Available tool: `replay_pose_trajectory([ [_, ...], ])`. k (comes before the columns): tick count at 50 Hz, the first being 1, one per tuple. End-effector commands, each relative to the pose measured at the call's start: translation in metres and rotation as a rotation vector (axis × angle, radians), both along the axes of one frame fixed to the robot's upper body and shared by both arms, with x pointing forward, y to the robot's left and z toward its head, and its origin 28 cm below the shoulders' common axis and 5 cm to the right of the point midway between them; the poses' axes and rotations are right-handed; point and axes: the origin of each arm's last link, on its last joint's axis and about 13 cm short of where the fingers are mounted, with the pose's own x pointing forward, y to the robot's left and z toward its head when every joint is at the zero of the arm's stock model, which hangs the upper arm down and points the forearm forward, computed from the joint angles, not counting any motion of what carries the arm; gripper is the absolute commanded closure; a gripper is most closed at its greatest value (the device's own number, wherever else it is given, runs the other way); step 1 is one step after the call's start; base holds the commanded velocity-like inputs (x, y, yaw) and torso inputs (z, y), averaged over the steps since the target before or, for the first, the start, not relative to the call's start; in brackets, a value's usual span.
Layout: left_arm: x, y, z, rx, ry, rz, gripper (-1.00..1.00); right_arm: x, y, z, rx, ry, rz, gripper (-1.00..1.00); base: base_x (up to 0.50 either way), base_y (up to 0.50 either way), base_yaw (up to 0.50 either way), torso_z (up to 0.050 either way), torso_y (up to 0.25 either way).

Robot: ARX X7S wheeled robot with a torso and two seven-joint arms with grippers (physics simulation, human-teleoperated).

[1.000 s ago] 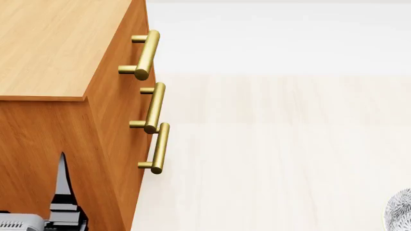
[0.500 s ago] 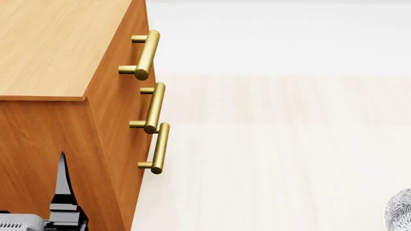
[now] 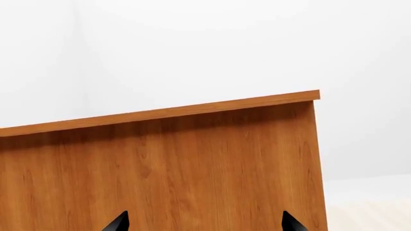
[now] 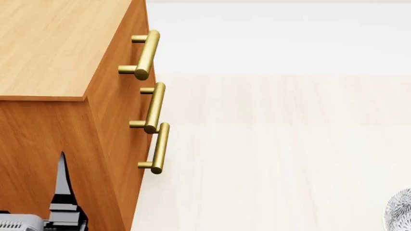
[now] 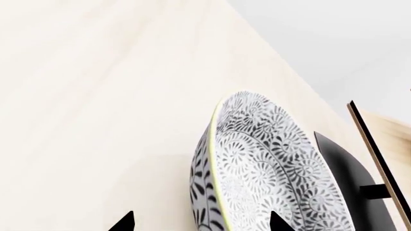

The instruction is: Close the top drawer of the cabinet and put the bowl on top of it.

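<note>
The orange-brown cabinet (image 4: 51, 48) fills the left of the head view, its flat top bare. Three brass handles line its front; the top drawer's handle (image 4: 145, 54) is the nearest, and no drawer front visibly stands out from the others. My left gripper (image 3: 205, 224) is open, its two tips wide apart and facing the cabinet's side wall (image 3: 192, 163). One dark finger (image 4: 62, 178) shows low against that wall. The patterned bowl (image 5: 270, 168) sits on the pale surface, a sliver of the bowl (image 4: 401, 211) at the head view's right edge. My right gripper (image 5: 200, 224) is open, its tips either side of the bowl's wall.
Beyond the bowl stands a pale wooden rack (image 5: 385, 149) on a dark base (image 5: 343, 163). A pale wood-grain surface (image 4: 276, 144) stretches from the cabinet's front to the bowl. A white wall lies behind.
</note>
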Motion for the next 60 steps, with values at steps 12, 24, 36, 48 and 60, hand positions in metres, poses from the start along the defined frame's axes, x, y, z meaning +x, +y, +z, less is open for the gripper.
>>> replay_pose_trajectory([
  [12, 0.0, 0.0, -0.001, 0.0, 0.0, 0.0, -1.0, 0.003, -0.002, -0.004, 0.005, -0.008, -0.012, -1.0, 0.0, 0.0, 0.0, 0.0, 0.0],
  [24, 0.0, 0.0, 0.0, 0.0, 0.001, 0.0, -1.0, 0.005, -0.002, -0.007, 0.011, -0.004, -0.01, -1.0, 0.0, 0.0, 0.0, 0.0, 0.0],
  [36, 0.0, -0.001, -0.001, 0.002, 0.002, -0.001, -1.0, 0.005, -0.003, -0.01, 0.015, -0.01, -0.006, 1.0, 0.0, 0.0, 0.0, 0.0, 0.0],
  [48, -0.002, 0.001, -0.006, -0.002, 0.009, 0.006, -1.0, 0.009, 0.002, -0.005, 0.034, -0.051, 0.009, 1.0, 0.0, 0.0, 0.0, 0.0, 0.0],
  [60, 0.001, -0.001, -0.006, 0.006, 0.016, 0.007, -1.0, 0.021, 0.007, 0.047, 0.075, -0.237, 0.026, 1.0, 0.0, 0.0, 0.0, 0.0, 0.0],
])
